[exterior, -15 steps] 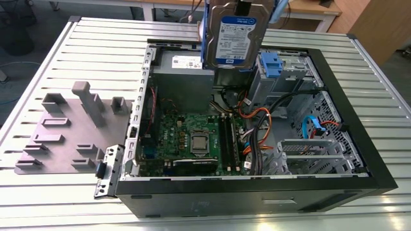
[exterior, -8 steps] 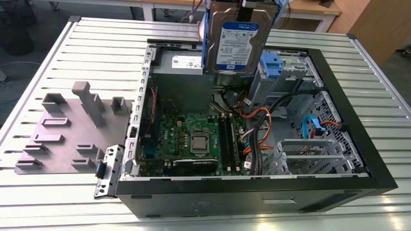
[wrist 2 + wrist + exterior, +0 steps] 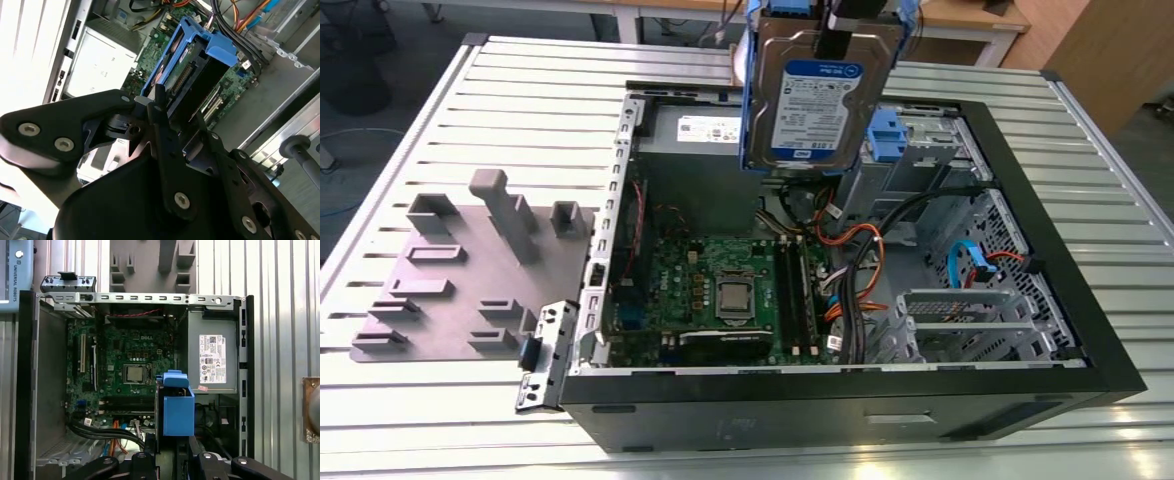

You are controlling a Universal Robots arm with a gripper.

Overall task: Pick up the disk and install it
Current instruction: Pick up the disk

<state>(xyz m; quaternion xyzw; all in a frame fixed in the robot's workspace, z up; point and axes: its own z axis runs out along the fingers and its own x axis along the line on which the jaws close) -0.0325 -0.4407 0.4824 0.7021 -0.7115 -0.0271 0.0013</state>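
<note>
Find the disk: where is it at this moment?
The disk is held upright in the claw at the top centre of the exterior view, hanging above the open computer case, just to the exterior view's right of the grey power-supply box.

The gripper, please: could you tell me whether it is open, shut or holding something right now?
Gripper: shut on the disk, which hangs above the open case.
</note>
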